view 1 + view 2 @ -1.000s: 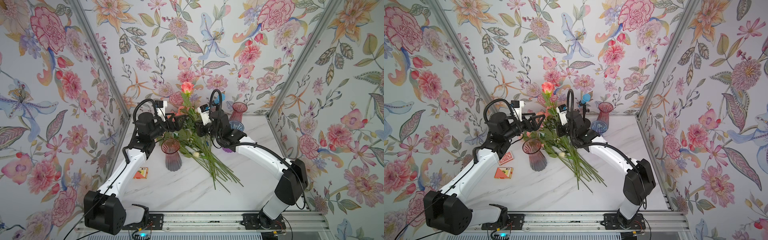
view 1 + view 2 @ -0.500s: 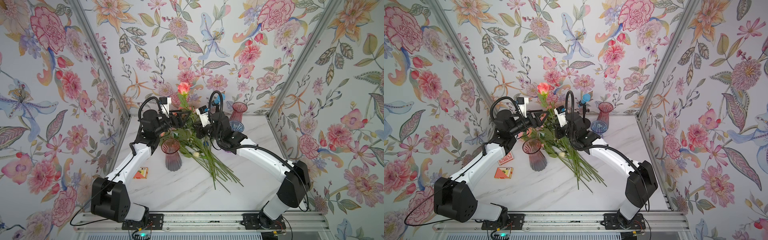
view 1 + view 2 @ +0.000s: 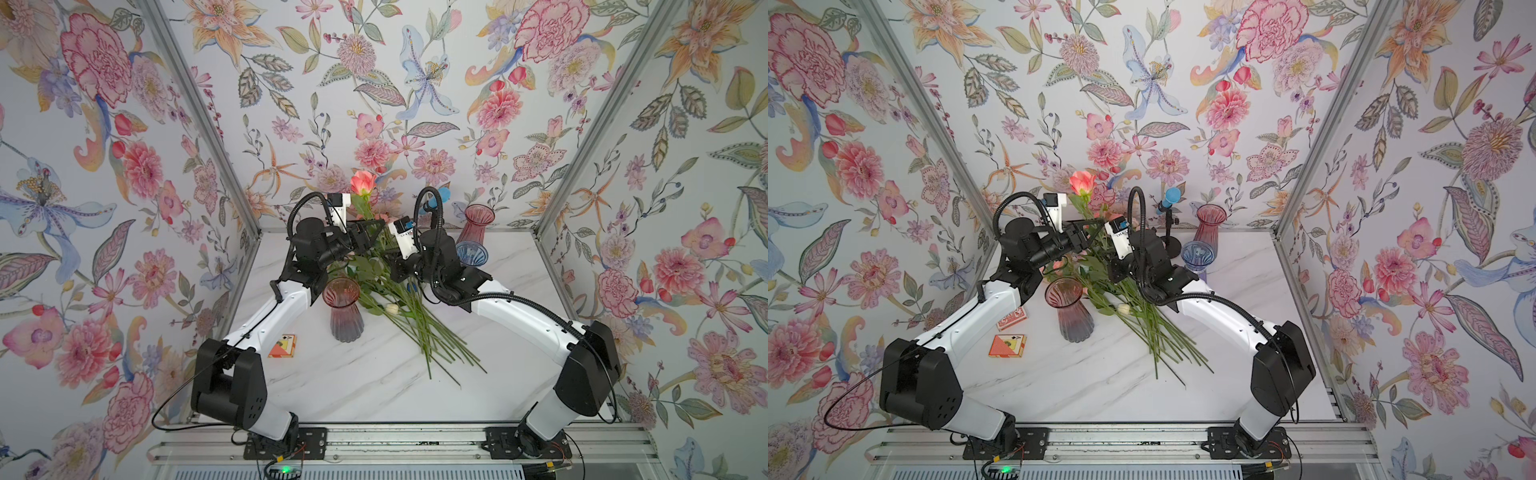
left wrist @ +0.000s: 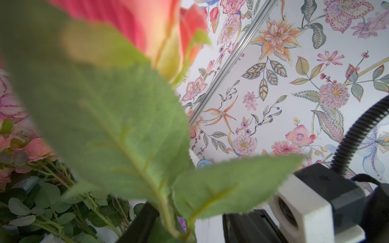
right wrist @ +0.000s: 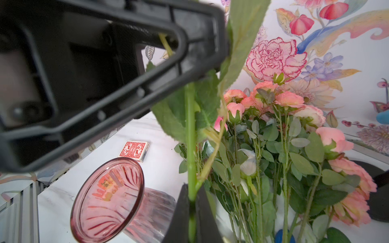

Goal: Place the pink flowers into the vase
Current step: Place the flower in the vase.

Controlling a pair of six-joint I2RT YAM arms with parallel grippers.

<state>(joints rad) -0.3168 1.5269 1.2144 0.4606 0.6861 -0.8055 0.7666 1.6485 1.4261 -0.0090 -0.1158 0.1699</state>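
Your left pincer (image 3: 374, 235) had swung in from the left to the coral rose (image 3: 363, 183), its jaws part spread about the stem. Your right pincer (image 5: 192, 202) pinched that stem lower down, holding the rose upright at frame centre. The other pink flowers (image 5: 288, 98) lay on the counter (image 3: 374, 386), just right of the vase (image 3: 343, 307).

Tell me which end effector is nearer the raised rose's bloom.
Left. The left end effector is high up along the stem, beneath the bloom; the right end effector clamps the same stem farther down.
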